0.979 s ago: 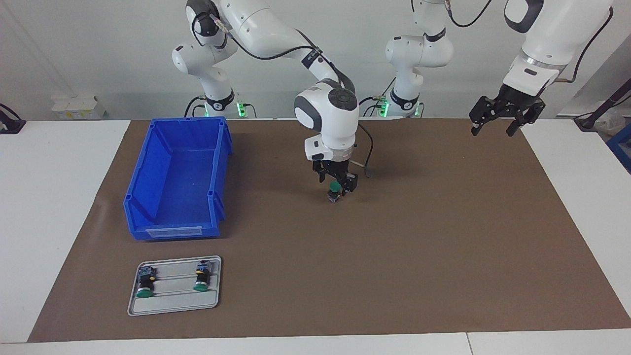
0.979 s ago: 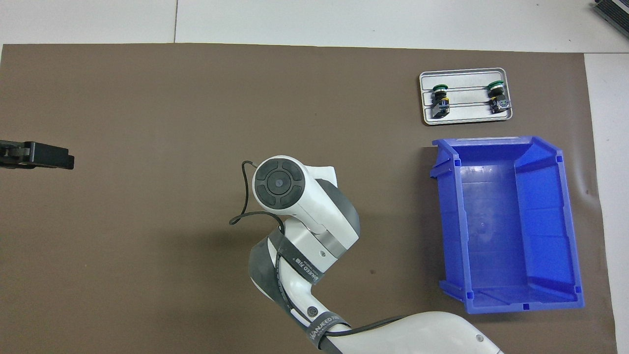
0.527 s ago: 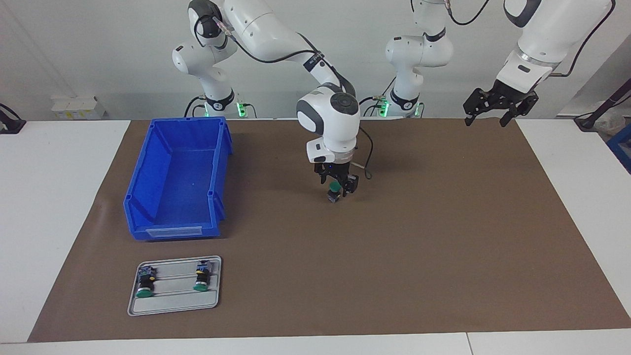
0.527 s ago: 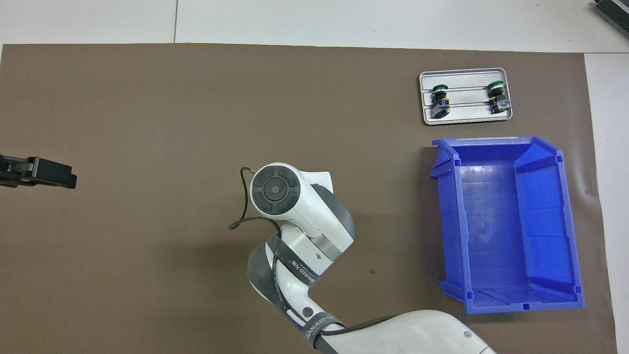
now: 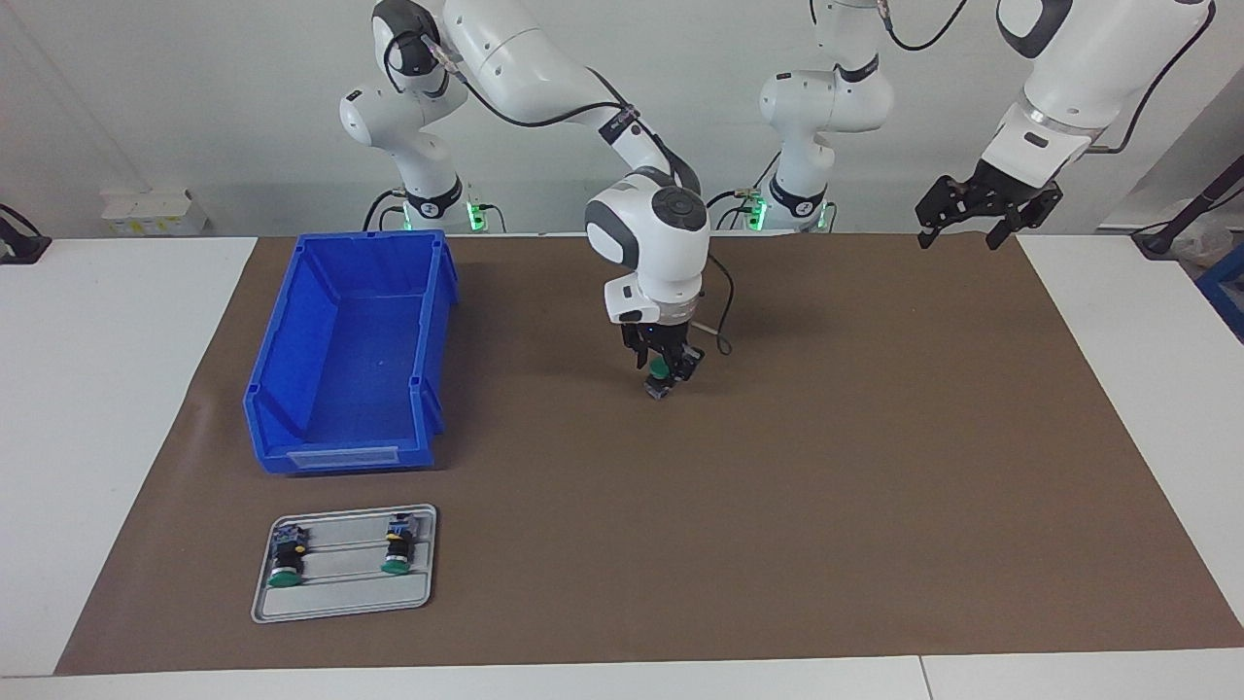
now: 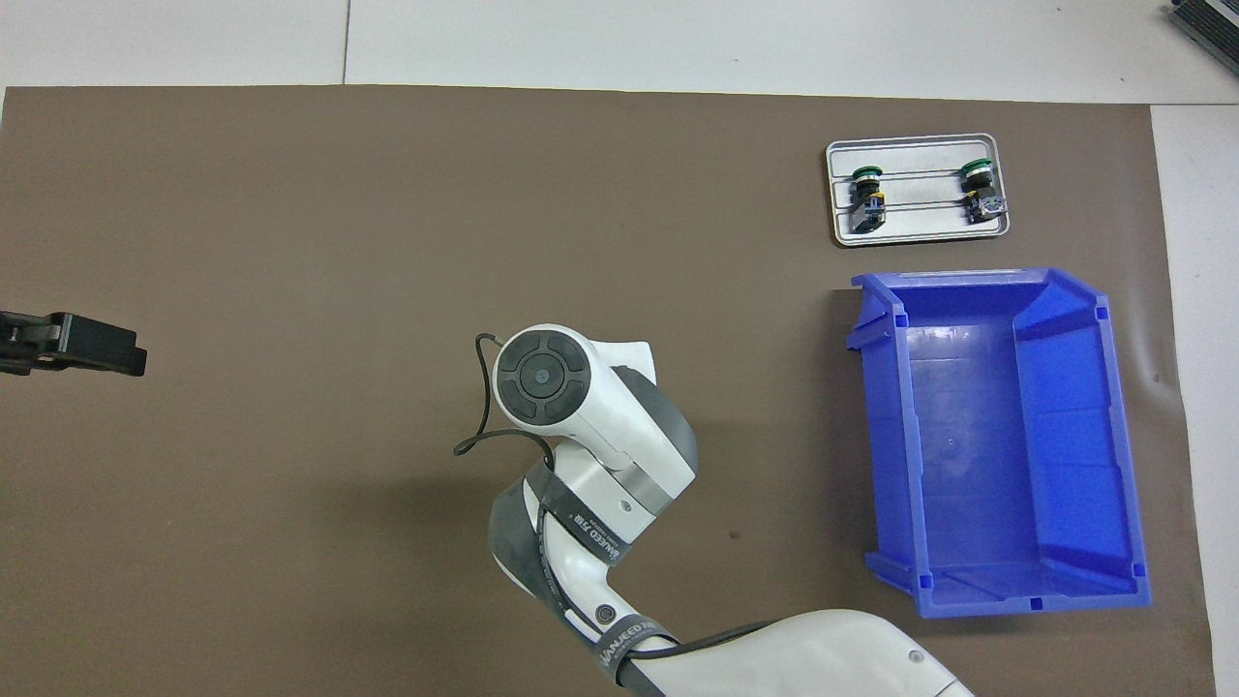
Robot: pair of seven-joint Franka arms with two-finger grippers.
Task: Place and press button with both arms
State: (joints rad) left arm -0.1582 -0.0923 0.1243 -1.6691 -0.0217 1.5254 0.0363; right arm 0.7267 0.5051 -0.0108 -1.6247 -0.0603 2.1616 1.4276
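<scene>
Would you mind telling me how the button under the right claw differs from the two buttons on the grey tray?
The button under the right claw stands upright on the brown mat, green cap up; the tray's two buttons lie on their sides. It stands alone mid-table; they share the grey tray beside the blue bin. All three look alike.

A plain brown paper mat (image 5: pixel 777 506) covers the white desk (image 5: pixel 97 408). The deep plastic bin (image 5: pixel 350 350) is solid bright blue. The flat ridged metal tray (image 5: pixel 345 603) is pale grey; on it lie two small push-button switches (image 5: pixel 285 562) (image 5: pixel 397 544) with green caps, black bodies and bluish ends. A third green-capped, black-bodied push-button switch (image 5: pixel 660 373) sits under the black right tool (image 5: pixel 664 362). The arms (image 5: pixel 525 58) are white with black patches; the left tool (image 5: pixel 977 209) is black.
</scene>
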